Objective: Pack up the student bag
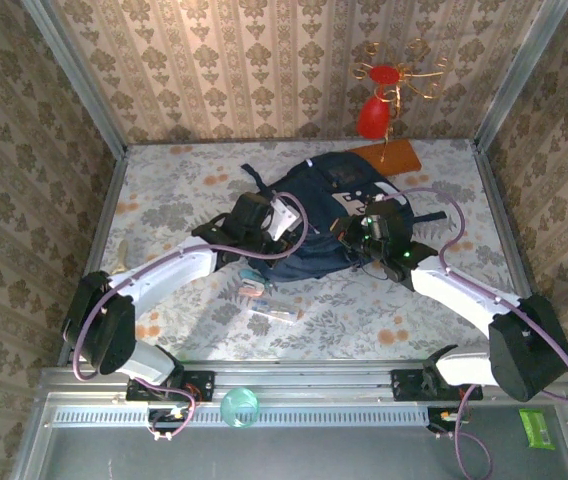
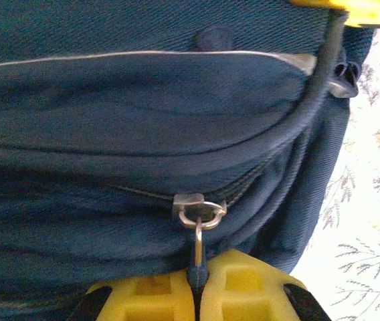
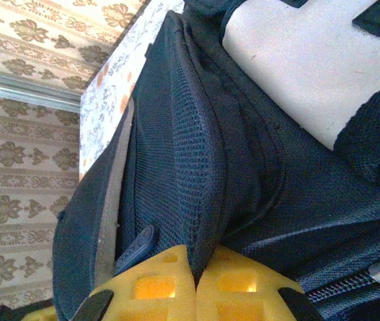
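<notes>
Bag: large dark navy fabric backpack (image 1: 314, 190) lay on floral table (image 1: 164, 200).
Left fingers (image 2: 243, 287): clenched on metal zipper pull (image 2: 198, 247).
Right fingers (image 3: 243, 284): clenched on navy mesh fold (image 3: 200, 174).

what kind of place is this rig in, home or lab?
Most likely a lab test cell dressed up as a room: wallpaper-patterned wall panels held in bare aluminium frame posts, and a floral-covered table with a metal mounting rail along its near edge.
</notes>
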Controlling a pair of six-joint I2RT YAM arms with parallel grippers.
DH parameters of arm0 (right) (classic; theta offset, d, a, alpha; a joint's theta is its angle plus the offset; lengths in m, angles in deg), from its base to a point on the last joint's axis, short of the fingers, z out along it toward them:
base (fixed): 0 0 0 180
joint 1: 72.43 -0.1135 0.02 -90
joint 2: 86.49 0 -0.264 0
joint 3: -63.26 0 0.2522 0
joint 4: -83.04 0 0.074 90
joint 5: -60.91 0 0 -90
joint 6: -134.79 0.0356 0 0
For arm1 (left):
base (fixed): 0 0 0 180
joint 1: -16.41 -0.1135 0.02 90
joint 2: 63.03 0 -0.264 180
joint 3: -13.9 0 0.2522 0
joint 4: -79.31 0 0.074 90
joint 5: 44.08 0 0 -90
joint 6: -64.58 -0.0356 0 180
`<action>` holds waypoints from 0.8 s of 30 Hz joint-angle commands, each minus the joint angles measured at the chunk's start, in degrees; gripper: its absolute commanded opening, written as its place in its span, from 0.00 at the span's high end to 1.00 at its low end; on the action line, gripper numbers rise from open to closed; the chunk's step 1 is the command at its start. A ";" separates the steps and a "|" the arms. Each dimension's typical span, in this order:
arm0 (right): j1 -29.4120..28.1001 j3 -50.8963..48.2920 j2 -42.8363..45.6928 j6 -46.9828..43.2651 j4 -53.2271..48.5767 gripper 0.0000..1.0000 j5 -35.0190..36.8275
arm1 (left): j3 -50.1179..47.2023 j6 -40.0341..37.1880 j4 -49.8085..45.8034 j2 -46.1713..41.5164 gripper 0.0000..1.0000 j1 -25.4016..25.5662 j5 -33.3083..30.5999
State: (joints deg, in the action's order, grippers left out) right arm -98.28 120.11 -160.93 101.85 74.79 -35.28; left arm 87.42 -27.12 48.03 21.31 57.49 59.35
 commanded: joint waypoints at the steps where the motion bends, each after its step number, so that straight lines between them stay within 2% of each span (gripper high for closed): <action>1: 3.59 1.61 3.34 -7.77 -4.86 1.00 5.32 | 2.60 -1.22 -4.55 -2.90 1.00 -5.54 -9.89; 6: 6.86 2.62 3.22 -12.20 -9.04 1.00 0.43 | 2.54 -1.12 -3.04 -2.73 1.00 -7.83 -8.27; 14: 14.70 1.88 7.42 -13.53 -10.07 1.00 -6.48 | 5.94 -1.72 -1.59 2.77 1.00 -11.31 -5.54; 24: 22.43 3.23 9.26 -17.16 -15.92 1.00 -9.97 | 11.73 -3.77 -2.22 7.73 1.00 -12.01 -0.42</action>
State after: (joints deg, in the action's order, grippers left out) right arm -80.73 121.64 -155.57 89.17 62.88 -51.90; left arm 96.63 -30.20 46.54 28.78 50.04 66.32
